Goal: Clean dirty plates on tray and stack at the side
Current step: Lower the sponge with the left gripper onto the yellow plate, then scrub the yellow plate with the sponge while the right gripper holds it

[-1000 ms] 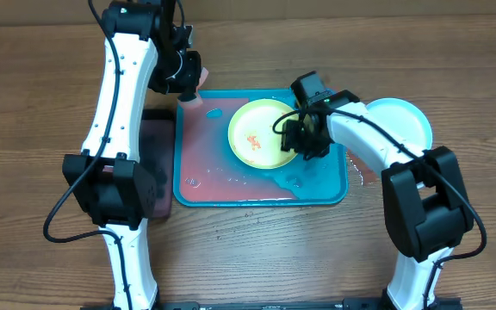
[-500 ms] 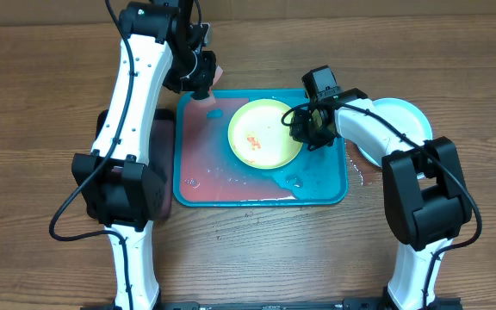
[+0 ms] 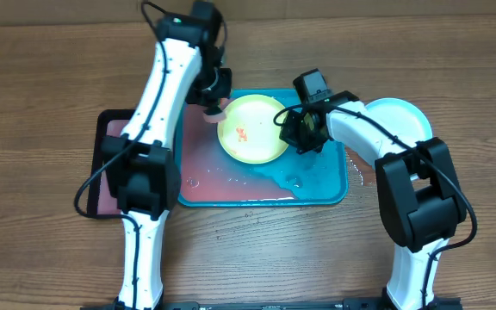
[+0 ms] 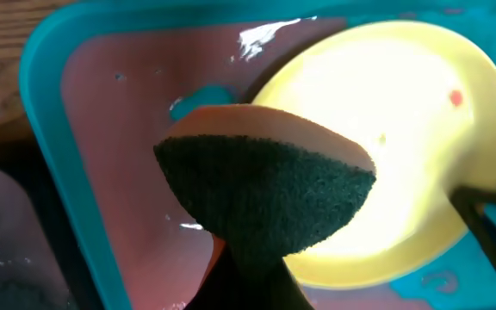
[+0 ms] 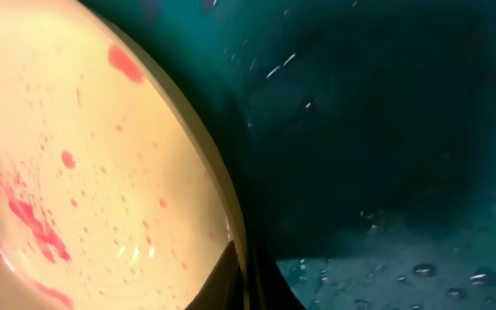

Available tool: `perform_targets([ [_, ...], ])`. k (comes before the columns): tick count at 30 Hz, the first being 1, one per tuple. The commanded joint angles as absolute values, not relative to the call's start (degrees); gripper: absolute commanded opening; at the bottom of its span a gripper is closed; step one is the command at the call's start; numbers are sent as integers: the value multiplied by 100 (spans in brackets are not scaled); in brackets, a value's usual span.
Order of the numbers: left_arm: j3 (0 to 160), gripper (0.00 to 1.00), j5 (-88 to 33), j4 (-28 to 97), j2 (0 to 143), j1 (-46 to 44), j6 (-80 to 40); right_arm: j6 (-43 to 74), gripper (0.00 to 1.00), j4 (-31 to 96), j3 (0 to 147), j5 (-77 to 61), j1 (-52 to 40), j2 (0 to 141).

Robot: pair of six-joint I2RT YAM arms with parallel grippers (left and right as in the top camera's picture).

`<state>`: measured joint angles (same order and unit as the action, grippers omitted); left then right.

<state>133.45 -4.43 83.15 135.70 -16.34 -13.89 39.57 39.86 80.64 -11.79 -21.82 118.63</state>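
A lime-green plate [image 3: 252, 129] with orange-red smears lies in the teal tray [image 3: 327, 185]. My right gripper [image 3: 293, 131] is shut on the plate's right rim. The right wrist view shows that rim [image 5: 222, 198] pinched between the dark fingers [image 5: 231, 280], with red spots on the plate [image 5: 76, 172]. My left gripper [image 3: 214, 103] is shut on a sponge [image 4: 265, 189], orange-backed with a dark green scouring face. It hangs over the plate's left edge [image 4: 403, 129]. A light blue plate [image 3: 400, 120] rests on the table right of the tray.
Reddish water [image 3: 205, 172] covers the tray's left half, and a wet patch [image 3: 360, 176] lies by its right rim. A black tray [image 3: 102, 164] sits left of the teal one, partly under my left arm. Bare wooden table [image 3: 257, 250] lies in front.
My left arm swung right from the tray's far-left corner, bringing the sponge to the plate's left edge. My right gripper closed on the plate's rim, and the plate shifted slightly left.
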Motion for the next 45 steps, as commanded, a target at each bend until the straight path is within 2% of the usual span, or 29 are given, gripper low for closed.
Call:
perform_targets([
  [1, 13323, 4, 362, 8221, 13756, -1861, -2051, 4185, 4, 4101, 8134, -1214, -2322, 11972],
  [6, 13323, 4, 943, 8128, 14112, -2117, -2624, 4180, 4, 4246, 8134, -1212, -2353, 11972],
  [19, 13323, 4, 843, 8311, 15192, -2388, -2528, 4005, 4, 4287, 8134, -1251, -2353, 11972],
  [21, 13323, 4, 456, 8427, 15242, -2410, -2016, 3874, 4, 4250, 8134, -1358, -2353, 11972],
  [25, 13323, 4, -1393, 8696, 15248, -2443, -84, 3819, 4, 4125, 8134, -1581, -2351, 11972],
  [28, 13323, 4, -2462, 9070, 15248, -2447, 854, 3719, 4, 3953, 8134, -1938, -2338, 11972],
  [34, 13323, 4, -2705, 8788, 15248, -2445, 829, 3503, 4, 3844, 8134, -2453, -2314, 11972],
  [38, 13323, 4, -2209, 8001, 15248, -2403, -152, 3444, 4, 3942, 8132, -2519, -2320, 11972],
  [42, 13323, 4, -381, 7251, 15248, -2344, -1931, 3446, 4, 4012, 8099, -2517, -2320, 11972],
  [45, 13323, 4, 1212, 7177, 15246, -2344, -2871, 3444, 4, 3999, 8016, -2515, -2318, 11972],
])
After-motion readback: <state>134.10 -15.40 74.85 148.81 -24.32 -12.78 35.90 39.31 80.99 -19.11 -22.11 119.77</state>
